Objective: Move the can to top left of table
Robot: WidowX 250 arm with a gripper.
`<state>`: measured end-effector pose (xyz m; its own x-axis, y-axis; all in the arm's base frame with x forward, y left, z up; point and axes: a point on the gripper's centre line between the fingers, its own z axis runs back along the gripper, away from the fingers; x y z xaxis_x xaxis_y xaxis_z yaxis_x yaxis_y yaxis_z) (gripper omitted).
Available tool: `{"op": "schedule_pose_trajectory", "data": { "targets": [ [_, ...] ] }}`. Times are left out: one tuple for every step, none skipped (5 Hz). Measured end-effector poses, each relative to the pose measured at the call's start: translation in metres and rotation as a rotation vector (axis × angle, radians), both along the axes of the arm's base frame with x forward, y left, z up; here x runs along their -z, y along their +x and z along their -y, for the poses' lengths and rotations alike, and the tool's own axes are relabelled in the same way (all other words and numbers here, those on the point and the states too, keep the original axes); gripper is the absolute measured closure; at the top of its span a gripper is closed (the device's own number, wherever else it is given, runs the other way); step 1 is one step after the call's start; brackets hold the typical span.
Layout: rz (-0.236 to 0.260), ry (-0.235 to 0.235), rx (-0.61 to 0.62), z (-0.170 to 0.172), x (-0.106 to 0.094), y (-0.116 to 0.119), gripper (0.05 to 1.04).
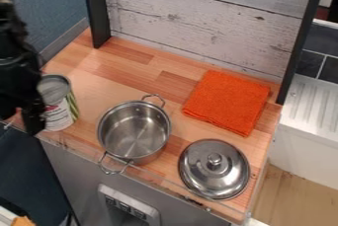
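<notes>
Black gripper (29, 119): opening cannot be told. Sideways contact could topple white-labelled, cylindrical metal can (59, 104) off brown wooden desk's (125, 55) front edge.

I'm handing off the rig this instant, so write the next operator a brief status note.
Gripper: at the left of the view, right by the can; whether it has a hold is unclear.
Can: upright near the table's left front edge, left of the pot.
Done: the can is not yet at the top left.
Left: confirm the hold, bring the can to the top left corner, by the dark post, set it down, release.
</notes>
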<state>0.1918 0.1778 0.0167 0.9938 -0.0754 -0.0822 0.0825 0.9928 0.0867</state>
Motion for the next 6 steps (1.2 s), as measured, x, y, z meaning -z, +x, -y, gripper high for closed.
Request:
{"op": "schedule_pose_trajectory", "data": {
  "targets": [
    [0.022,0.000,0.031,0.013,-0.002,0.021,0.084],
    [0.029,-0.016,0.050,0.027,0.000,0.041,0.084],
    [0.042,-0.016,0.033,0.033,0.002,0.059,0.084],
    [0.075,-0.018,-0.029,0.031,0.002,0.084,0.084],
    [0.101,-0.030,-0.083,0.025,0.002,0.110,0.084],
    [0.111,-0.028,-0.097,0.026,0.004,0.130,0.084]
  ]
}}
